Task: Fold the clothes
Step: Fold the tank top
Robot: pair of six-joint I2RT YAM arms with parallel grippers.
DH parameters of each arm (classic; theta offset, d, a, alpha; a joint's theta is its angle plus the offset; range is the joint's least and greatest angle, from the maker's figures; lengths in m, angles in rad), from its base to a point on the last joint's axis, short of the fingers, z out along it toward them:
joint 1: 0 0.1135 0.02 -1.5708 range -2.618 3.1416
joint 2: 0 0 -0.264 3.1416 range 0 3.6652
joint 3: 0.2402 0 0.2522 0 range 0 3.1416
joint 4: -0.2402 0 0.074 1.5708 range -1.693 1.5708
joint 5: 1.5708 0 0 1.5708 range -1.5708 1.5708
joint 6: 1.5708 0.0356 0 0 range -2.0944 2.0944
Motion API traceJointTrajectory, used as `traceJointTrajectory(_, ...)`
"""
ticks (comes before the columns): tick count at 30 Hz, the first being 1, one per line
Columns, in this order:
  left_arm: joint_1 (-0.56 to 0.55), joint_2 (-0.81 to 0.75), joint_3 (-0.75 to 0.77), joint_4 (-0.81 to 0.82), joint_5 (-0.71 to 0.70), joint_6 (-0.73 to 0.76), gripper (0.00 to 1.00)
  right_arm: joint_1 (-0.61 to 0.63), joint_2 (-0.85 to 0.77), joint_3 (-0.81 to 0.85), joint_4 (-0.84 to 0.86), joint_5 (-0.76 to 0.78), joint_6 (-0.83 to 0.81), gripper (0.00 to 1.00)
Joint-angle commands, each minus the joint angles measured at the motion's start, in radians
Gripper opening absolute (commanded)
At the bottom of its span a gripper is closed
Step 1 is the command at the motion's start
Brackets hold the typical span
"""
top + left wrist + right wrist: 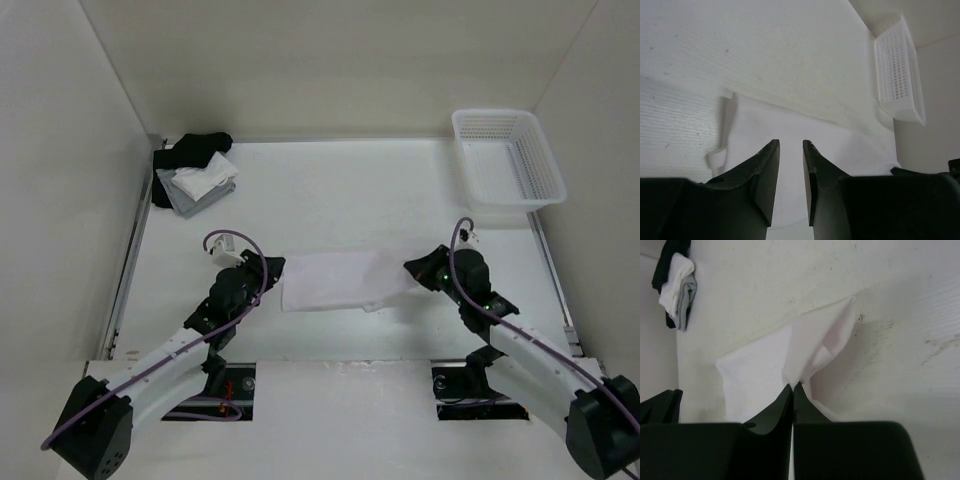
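The clothes (335,280), a plain white thin top, lie in a flattened, roughly rectangular shape in the middle of the table. My right gripper (410,268) is at their right edge. In the right wrist view the right gripper (793,385) is shut on a pinched fold of the clothes (755,370), and the fabric rises in a small peak at the tips. My left gripper (275,268) is at the left edge. In the left wrist view the left gripper (791,142) stands open with a narrow gap, low over the clothes (790,120), and nothing shows between its fingers.
A white plastic basket (508,160) stands at the back right, also seen in the left wrist view as the basket (897,75). A pile of black, white and grey garments (195,172) lies at the back left. White walls enclose the table.
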Motion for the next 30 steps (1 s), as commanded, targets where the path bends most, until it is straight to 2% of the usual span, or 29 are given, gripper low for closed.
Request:
traceJointTrajectory(1, -0.018, 0.029, 0.007, 0.118, -0.022, -0.004, 0.24, 0.014, -0.064, 0.147, -0.240, 0.122, -0.113, 0.02)
traceJointTrajectory(3, -0.018, 0.035, 0.013, 0.129, -0.018, -0.004, 0.24, 0.068, -0.038, 0.227, -0.293, 0.158, -0.156, 0.03)
traceJointTrajectory(8, -0.014, -0.014, 0.010, 0.118, -0.011, 0.004, 0.25, 0.276, 0.147, 0.430, -0.379, 0.292, -0.240, 0.03)
traceJointTrajectory(14, 0.055, -0.167, 0.007, 0.008, 0.010, 0.023, 0.26, 0.516, 0.457, 0.675, -0.443, 0.392, -0.257, 0.03)
traceJointTrajectory(20, 0.172, -0.282, 0.019, -0.081, 0.093, 0.024, 0.26, 0.640, 0.805, 0.939, -0.523, 0.408, -0.226, 0.05)
traceJointTrajectory(21, 0.196, -0.296, 0.021, -0.092, 0.110, 0.024, 0.27, 0.662, 0.859, 0.986, -0.526, 0.408, -0.222, 0.07)
traceJointTrajectory(23, 0.244, -0.310, 0.022, -0.100, 0.143, 0.018, 0.27, 0.697, 0.958, 1.078, -0.534, 0.403, -0.217, 0.17)
traceJointTrajectory(27, 0.316, -0.299, 0.027, -0.098, 0.214, 0.006, 0.27, 0.740, 1.016, 1.153, -0.546, 0.405, -0.202, 0.44)
traceJointTrajectory(30, 0.337, -0.275, 0.028, -0.086, 0.236, 0.001, 0.27, 0.755, 0.938, 1.099, -0.500, 0.406, -0.205, 0.48)
